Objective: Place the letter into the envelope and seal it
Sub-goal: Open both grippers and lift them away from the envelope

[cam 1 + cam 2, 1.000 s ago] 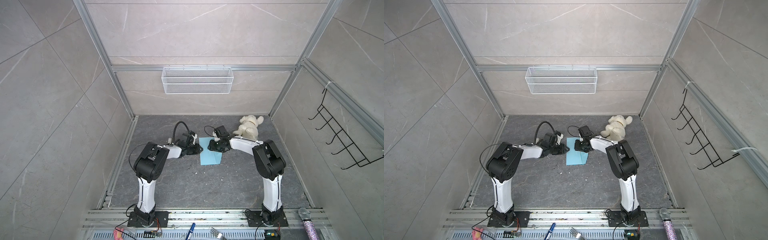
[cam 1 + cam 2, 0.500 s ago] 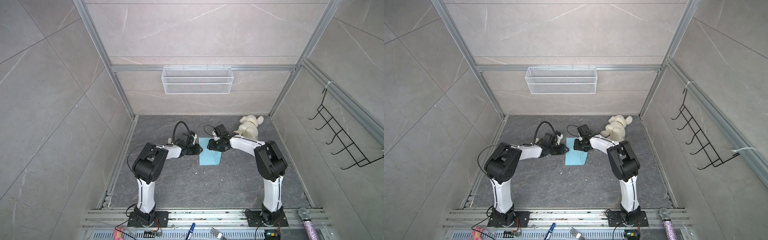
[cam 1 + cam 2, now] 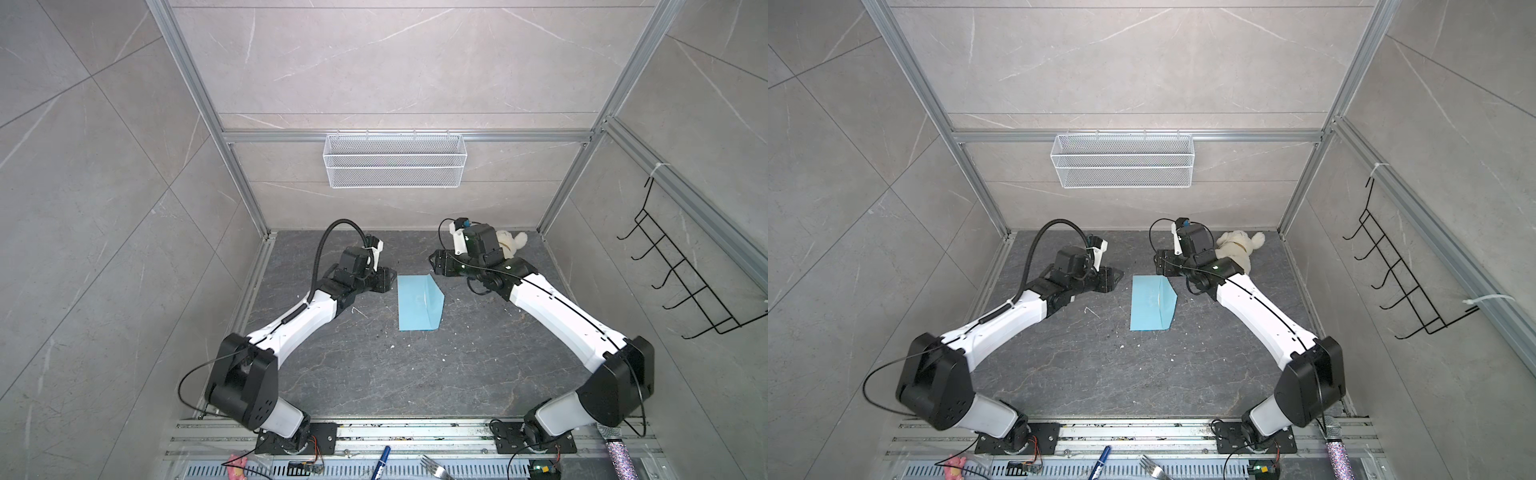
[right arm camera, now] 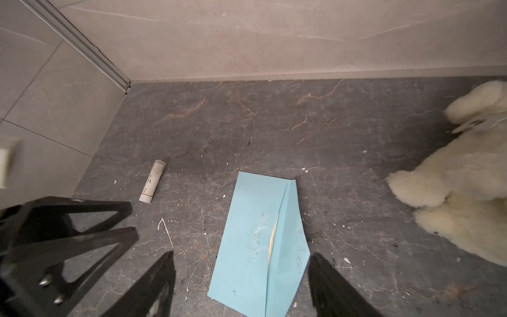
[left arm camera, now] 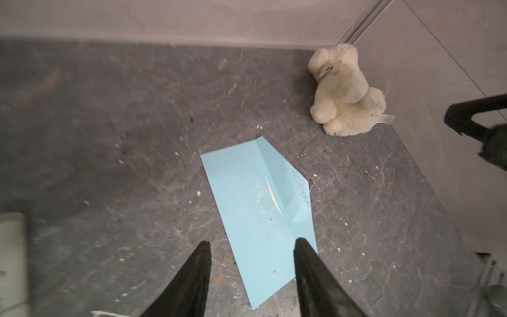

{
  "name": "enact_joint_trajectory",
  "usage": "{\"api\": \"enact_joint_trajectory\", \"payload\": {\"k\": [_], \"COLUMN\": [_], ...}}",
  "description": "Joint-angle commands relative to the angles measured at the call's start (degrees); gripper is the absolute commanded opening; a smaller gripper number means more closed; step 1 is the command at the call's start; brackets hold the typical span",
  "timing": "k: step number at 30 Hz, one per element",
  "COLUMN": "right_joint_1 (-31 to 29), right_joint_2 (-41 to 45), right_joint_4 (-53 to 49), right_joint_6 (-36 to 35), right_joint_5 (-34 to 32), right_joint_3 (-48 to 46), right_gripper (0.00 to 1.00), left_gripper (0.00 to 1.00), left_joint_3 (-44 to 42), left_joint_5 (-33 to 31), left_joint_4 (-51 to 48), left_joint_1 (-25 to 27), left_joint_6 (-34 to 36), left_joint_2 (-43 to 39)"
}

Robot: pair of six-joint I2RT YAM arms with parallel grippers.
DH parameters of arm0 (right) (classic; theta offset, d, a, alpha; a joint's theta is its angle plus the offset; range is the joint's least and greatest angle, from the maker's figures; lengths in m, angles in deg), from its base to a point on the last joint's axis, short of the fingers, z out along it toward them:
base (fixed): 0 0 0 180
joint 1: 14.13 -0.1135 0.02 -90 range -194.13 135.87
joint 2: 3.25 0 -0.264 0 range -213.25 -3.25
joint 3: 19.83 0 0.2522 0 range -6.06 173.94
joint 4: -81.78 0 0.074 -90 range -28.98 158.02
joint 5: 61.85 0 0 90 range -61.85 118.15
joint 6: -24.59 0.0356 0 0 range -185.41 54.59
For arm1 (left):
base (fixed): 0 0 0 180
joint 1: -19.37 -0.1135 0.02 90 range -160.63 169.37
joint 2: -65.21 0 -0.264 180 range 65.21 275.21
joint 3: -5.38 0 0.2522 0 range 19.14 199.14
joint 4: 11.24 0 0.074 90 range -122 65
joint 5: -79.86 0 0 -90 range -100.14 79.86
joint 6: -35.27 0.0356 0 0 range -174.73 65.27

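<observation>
Left gripper [image 5: 252,274]: jaws apart, nothing between them, hovering just beside the left long edge of the envelope [image 3: 415,303] in both top views. Risk: a sideways push from here probably slides the light paper across the smooth table [image 3: 374,374] instead of pinning it.

White tube [image 4: 152,181]: lies on the table on the left gripper's side of the envelope, apart from it. A low sweep of that arm could knock it.

Envelope: flat mid-table, flap out to the right, not folded over the body.

Letter [image 4: 273,238]: inside, only a tan sliver shows at the mouth. Risk: the flap catches that edge and buckles, or springs back unsealed.

Right gripper [image 4: 240,258]: jaws wide, empty, near the envelope's far right corner.

Plush toy [image 5: 345,90]: close behind the right wrist, so it is easily nudged.
</observation>
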Motion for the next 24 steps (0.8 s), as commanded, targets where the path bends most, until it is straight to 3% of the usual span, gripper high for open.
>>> {"api": "enact_joint_trajectory", "payload": {"k": [1,9,22,24], "right_joint_1": [0.63,1.8,3.72,3.95], "right_joint_2": [2.8,6.08,2.49,2.44], "right_joint_4": [-2.48,-0.98,0.52,0.92], "right_joint_6": [-3.99,-5.23,-2.42,-1.84], "right_joint_5": [-2.71,-3.33,-1.57,-1.66], "right_joint_3": [-3.08,-8.08,-10.23,-10.43], "right_gripper": [0.8,0.83,0.85,0.92], "left_gripper": [0.62,0.99,1.0,1.0], "left_joint_3": [-0.88,-7.32,-12.86,-13.35], "left_joint_5": [-4.75,-12.6,-21.25,-20.93], "left_joint_4": [-2.45,1.19,-0.01,0.34], "left_joint_1": [-0.13,-0.7,-1.81,-1.9], "left_joint_6": [5.12,6.14,4.75,4.54], "left_joint_2": [-6.27,-18.01,-24.24,-24.56]}}
